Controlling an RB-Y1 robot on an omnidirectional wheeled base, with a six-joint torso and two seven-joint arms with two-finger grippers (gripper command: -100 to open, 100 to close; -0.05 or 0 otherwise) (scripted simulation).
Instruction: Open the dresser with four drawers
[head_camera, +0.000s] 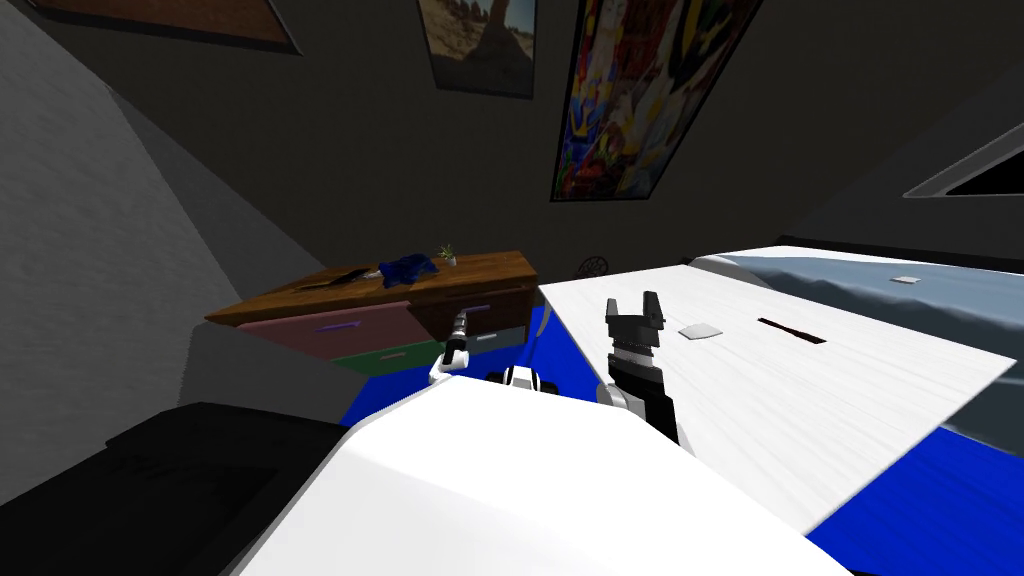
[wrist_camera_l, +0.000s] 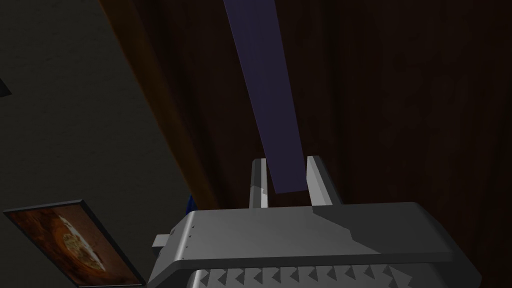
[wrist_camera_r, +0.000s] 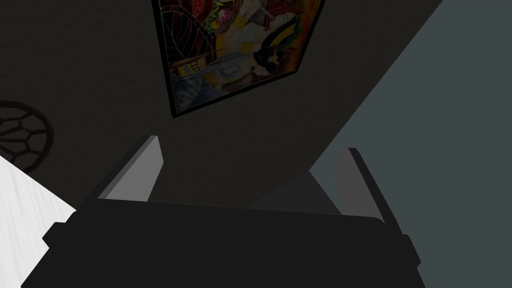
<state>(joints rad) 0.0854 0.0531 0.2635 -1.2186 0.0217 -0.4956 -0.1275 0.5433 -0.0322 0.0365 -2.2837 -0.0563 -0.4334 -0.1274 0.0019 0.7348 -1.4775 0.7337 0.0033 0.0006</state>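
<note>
Your left gripper (wrist_camera_l: 286, 160) has its jaws closed on the purple handle (wrist_camera_l: 260, 75) of a dark brown drawer (wrist_camera_l: 400, 100). The two thin fingers (wrist_camera_l: 258, 182) press the flat bar's sides close to its end, not at its middle. That drawer sits in the upper right of the dresser (head_camera: 480, 268), which stands against the wall ahead and to the left, under a wooden top.

Expect the drawer to be stiff and boxy, sliding only straight out. Its weight cannot be read, so start the pull gently. The handle looks like a thin, smooth strip, and the fingers could slide off its end if you pull at an angle. With the grip this far off-centre, the drawer may also skew and bind. Keep the wrist square to the drawer front and draw straight back towards you.

Your right gripper (head_camera: 634, 302) hangs with jaws wide apart above the white table (head_camera: 800, 380), well clear of the dresser and holding nothing.

Other drawer fronts lie beside the one you hold: a pink one (head_camera: 330, 325) with its own purple handle, a green one (head_camera: 395, 355) and a grey one (head_camera: 500, 335) below. A blue cloth (head_camera: 405, 267) and a small plant (head_camera: 446, 254) rest on the top and may shake if you jerk. The table's near corner stands just beside the dresser's right end, so the path for your left arm is narrow.
</note>
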